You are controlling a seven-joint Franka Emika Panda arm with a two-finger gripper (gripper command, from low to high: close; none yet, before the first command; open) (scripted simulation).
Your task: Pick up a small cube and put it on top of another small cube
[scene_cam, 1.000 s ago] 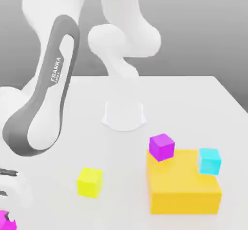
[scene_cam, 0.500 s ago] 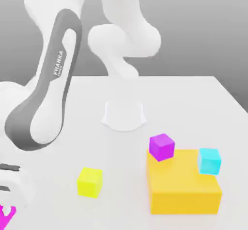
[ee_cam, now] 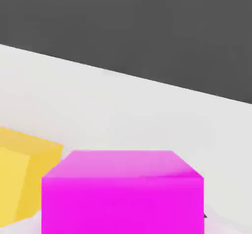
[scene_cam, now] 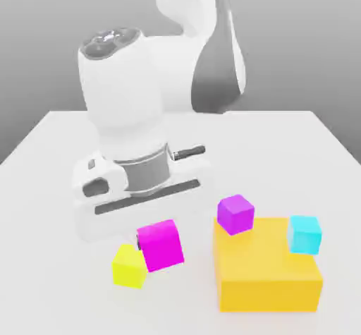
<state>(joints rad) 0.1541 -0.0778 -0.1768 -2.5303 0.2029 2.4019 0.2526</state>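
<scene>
The hot-pink small cube [scene_cam: 161, 246] hangs tilted under my hand, just off the table. My gripper [scene_cam: 158, 230] is shut on it from above. The cube's lower left corner overlaps the bright yellow small cube [scene_cam: 127, 266], which rests on the table at the exterior view's lower left of centre. The pink cube sits a little to the right of the yellow one and higher, not squarely over it. In the hand view the pink cube [ee_cam: 123, 193] is close up, with a yellow block face [ee_cam: 19, 174] beside it; which block that is I cannot tell.
A big orange-yellow block [scene_cam: 268, 270] stands at the exterior view's lower right. A purple-violet cube [scene_cam: 235, 214] sits on its far left corner and a cyan cube [scene_cam: 304, 234] on its right edge. The white table [scene_cam: 282, 150] stretches behind.
My arm has swung from the exterior view's left edge to the middle. The pink cube travelled with it from the bottom left corner to beside the yellow cube.
</scene>
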